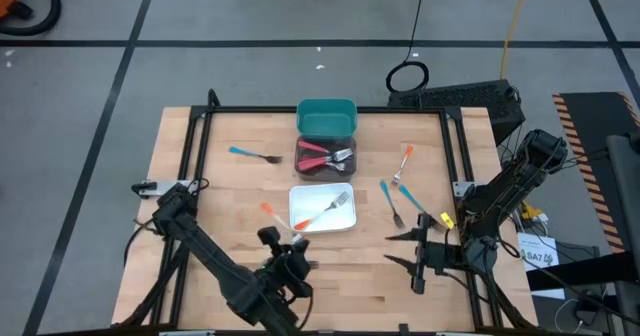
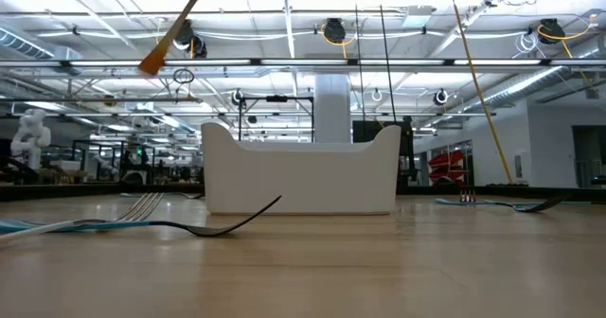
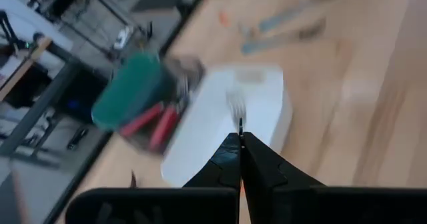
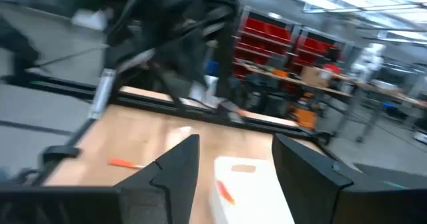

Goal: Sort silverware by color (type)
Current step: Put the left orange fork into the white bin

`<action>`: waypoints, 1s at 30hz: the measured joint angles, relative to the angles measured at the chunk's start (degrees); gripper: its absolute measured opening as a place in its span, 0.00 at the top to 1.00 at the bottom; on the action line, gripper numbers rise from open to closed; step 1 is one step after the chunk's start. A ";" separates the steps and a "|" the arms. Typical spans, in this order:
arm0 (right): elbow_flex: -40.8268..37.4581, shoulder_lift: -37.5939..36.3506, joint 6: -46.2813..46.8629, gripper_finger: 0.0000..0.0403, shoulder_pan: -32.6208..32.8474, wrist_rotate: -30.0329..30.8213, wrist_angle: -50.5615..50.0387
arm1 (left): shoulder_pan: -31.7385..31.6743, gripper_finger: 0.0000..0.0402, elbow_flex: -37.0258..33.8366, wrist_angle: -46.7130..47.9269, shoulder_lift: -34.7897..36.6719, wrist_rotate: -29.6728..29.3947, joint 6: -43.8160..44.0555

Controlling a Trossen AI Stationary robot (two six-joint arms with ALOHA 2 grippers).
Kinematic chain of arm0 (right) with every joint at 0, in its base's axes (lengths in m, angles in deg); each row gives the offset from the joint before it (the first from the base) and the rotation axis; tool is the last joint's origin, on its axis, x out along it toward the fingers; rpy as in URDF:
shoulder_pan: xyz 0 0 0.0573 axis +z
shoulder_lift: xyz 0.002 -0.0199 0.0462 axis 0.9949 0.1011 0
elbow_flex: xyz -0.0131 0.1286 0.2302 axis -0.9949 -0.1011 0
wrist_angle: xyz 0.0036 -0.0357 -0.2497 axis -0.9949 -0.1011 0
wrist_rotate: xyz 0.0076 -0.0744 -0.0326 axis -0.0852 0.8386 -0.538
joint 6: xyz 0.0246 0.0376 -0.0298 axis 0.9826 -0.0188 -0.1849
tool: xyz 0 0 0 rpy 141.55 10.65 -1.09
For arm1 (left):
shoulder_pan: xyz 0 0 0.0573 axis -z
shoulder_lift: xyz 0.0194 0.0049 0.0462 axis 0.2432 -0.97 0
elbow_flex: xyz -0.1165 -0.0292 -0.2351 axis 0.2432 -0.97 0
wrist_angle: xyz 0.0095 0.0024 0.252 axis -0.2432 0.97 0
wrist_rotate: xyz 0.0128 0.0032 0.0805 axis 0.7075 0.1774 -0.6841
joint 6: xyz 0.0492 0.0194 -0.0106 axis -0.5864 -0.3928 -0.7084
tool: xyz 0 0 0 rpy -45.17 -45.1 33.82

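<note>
Orange fork (image 1: 272, 214) is pinched in the left gripper (image 1: 285, 244), fingers fully closed on the metal head end. It is off the table: the low view shows the handle tilted in the air. It sits just beside the front-left corner of the white bin (image 1: 296, 222). The wrist view looks down past the closed fingertips (image 3: 230, 151) at the metal head of another fork, lying in that bin.

The bin already has one orange fork (image 1: 328, 214) lying in it, so this looks like the orange drop spot (judgement: carry phase, release not yet done).

Red forks (image 1: 322, 157) are piled in the dark bin (image 1: 300, 166), just behind the white one. The teal bin (image 1: 326, 116) behind that looks empty, likely meant for blue.

Still loose on the table:
- one blue fork (image 1: 253, 155) on the left
- two blue forks (image 1: 392, 202) on the right
- another orange fork (image 1: 402, 166) on the right

Right gripper (image 1: 400, 252) waits at the front right with jaws part open, holding nothing and near the blue pair.

Next the fork needs to move to the right gripper to be handed over.
</note>
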 joint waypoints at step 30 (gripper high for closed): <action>14.15 15.53 -4.76 0.54 -7.30 -12.81 -5.04 | -1.17 1.00 7.08 -43.45 -1.29 6.30 -40.93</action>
